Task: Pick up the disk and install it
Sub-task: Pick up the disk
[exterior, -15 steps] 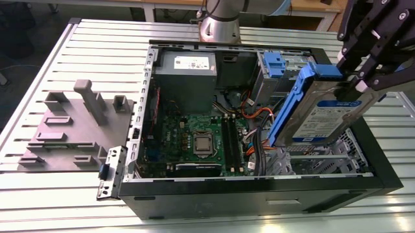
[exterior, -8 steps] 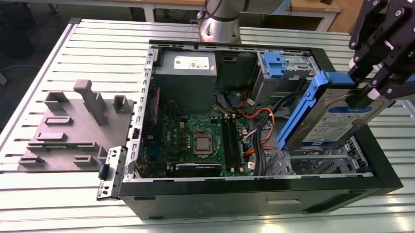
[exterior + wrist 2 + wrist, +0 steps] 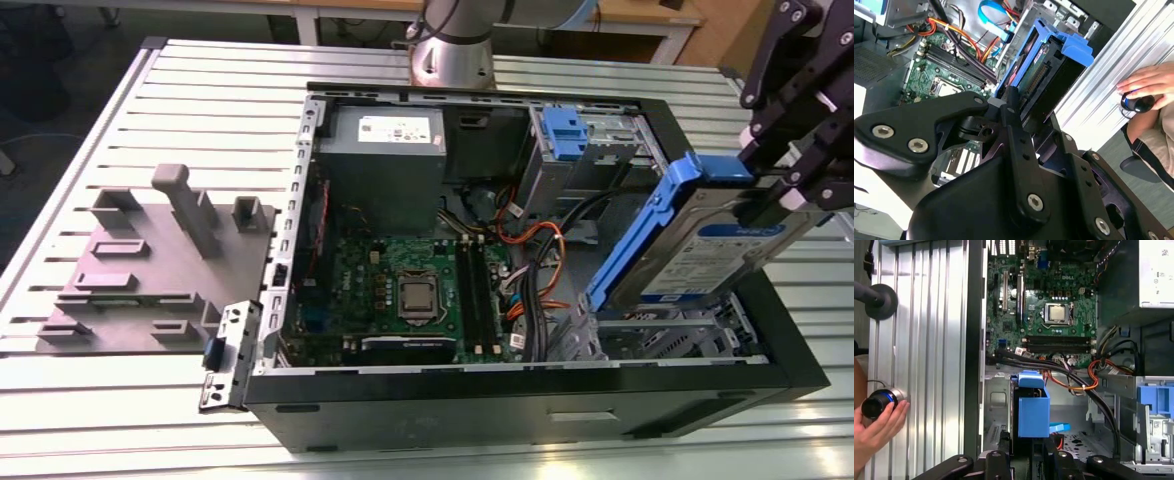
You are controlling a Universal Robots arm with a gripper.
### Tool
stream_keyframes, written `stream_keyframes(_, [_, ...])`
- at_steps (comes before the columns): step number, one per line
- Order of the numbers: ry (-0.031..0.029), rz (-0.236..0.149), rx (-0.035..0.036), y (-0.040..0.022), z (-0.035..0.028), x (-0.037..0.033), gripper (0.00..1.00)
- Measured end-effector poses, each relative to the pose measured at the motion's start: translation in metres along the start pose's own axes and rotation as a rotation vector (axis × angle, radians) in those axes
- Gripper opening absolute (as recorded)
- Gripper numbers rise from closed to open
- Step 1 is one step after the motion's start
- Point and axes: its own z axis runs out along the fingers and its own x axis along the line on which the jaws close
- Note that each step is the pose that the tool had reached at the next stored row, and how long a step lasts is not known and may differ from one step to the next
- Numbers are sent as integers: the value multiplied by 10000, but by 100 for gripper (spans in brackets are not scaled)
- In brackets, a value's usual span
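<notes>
The disk (image 3: 705, 250), a silver-grey drive with a white-and-blue label in a blue plastic carrier, hangs tilted over the open computer case (image 3: 441, 395) at the exterior view's right. My gripper (image 3: 774, 205) is shut on its upper end. The disk's lower end points down toward the metal drive cage (image 3: 667, 335) inside the case. In the second wrist view the black fingers (image 3: 1013, 112) clamp the disk (image 3: 1046, 75) edge-on. In the first wrist view the carrier's blue end (image 3: 1033, 412) sits between the fingers above the cage (image 3: 996, 410).
Inside the case are a green motherboard (image 3: 407, 290), a grey power supply (image 3: 387, 145), orange and black cables (image 3: 534, 240) and another blue carrier (image 3: 563, 135). A grey fixture block (image 3: 154, 265) lies at the exterior view's left. A person's hand (image 3: 874, 432) holds a knob on the slatted table.
</notes>
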Motion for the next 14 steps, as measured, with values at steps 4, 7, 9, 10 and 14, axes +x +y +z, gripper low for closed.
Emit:
stream_keyframes(4, [1,0,0,-43,28,1,35])
stream_keyframes(7, [3,2,-1,-47,35,1,35])
stream_keyframes(9, [0,1,0,-49,45,1,35])
stream_keyframes(10, [0,1,0,-49,55,1,35])
stream_keyframes(14, [-1,-2,0,-59,64,1,35])
